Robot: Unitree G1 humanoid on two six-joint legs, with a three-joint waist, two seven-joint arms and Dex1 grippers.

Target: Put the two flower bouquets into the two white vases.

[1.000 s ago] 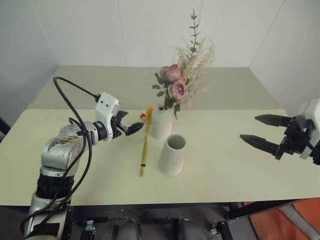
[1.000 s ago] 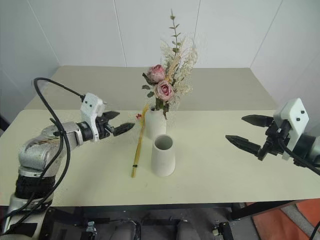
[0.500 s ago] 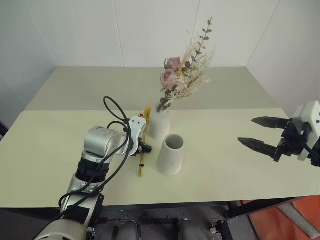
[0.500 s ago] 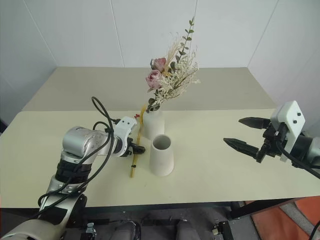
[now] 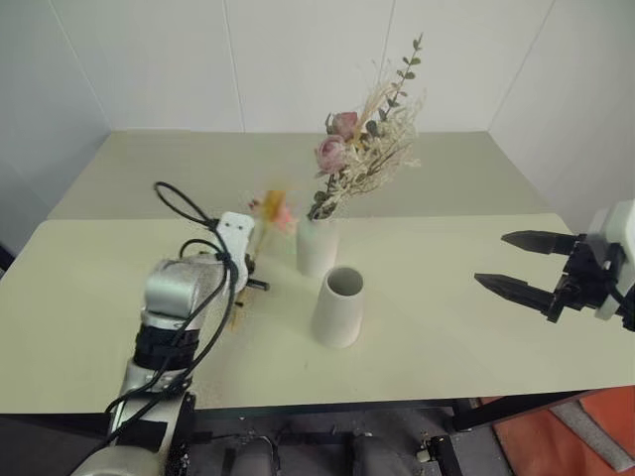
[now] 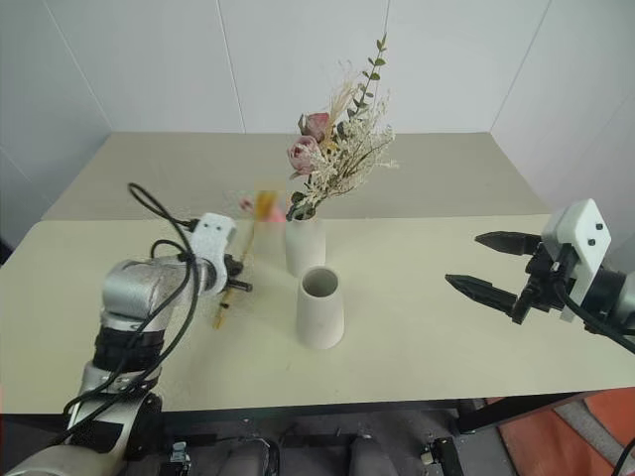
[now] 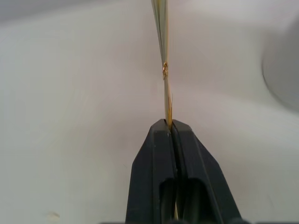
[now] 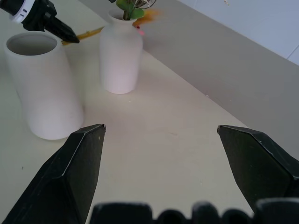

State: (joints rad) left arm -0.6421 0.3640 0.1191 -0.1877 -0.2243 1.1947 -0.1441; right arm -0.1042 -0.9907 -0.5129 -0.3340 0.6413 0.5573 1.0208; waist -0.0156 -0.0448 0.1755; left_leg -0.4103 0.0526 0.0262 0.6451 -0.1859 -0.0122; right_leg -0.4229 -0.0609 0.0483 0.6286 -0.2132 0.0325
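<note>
Left side of the table (image 5: pixel 89 288): my left gripper (image 7: pixel 168 125) has its two black fingers pressed fully together on the thin golden stem of the wheat-like spray (image 6: pixel 243 253). The stem runs straight out from between the fingertips in the left wrist view. From the head views, the spray slants up and toward the far side from my grip; its lower end (image 6: pixel 219 315) points down at the tabletop near my left arm, and whether it touches the surface I cannot tell. Its head with the red and pink blossoms (image 5: pixel 273 210) sits blurred, just left of the small vase, apart from it.

Centre: the small narrow-necked vase (image 5: pixel 317 248) stands upright and holds the bushy bouquet (image 5: pixel 362 149) of pink roses, cream sprigs and green leaves. That bunch leans toward the right and far side. Just nearer to me and slightly right stands the wide-mouthed cone vase (image 5: pixel 338 306), upright, with its mouth showing dark and nothing sticking out of it. The two vases are near each other but not touching.

Right side: my right gripper (image 5: pixel 521 264) hangs above the table's right edge, well apart from both vases, pointing toward them. Its fingers are spread wide with nothing between them; the right wrist view shows bare tabletop in the gap.
</note>
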